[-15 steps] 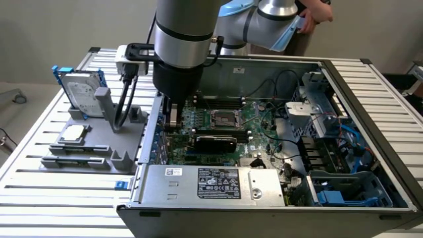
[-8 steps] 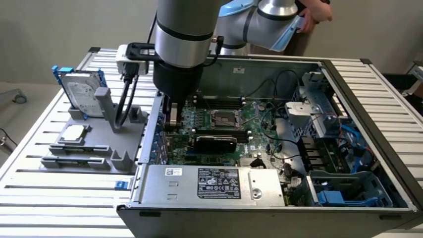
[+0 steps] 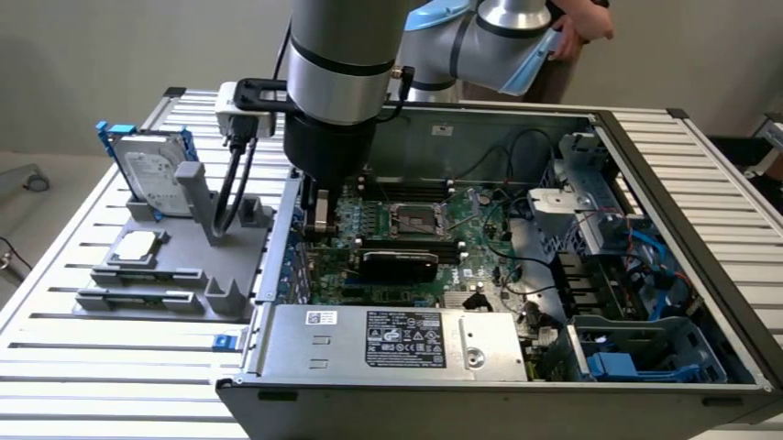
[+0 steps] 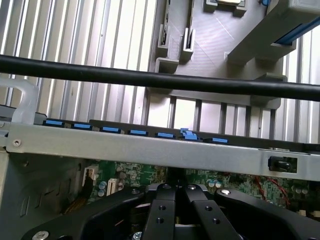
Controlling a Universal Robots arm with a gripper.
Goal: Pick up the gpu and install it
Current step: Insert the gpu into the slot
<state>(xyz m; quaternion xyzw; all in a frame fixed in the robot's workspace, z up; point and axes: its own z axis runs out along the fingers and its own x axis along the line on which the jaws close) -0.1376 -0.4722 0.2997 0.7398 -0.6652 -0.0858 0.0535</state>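
Black gpu inside metal computer case

An open computer case lies on a slatted aluminium table, its power supply near the CPU socket. Beside the case, a gray holder carries a blue-framed hard drive and what may be a processor.

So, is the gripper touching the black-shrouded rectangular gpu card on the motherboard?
Cannot tell. In the exterior view the gripper sits low beside the case wall, close to the gpu card, but that view does not show whether they meet.
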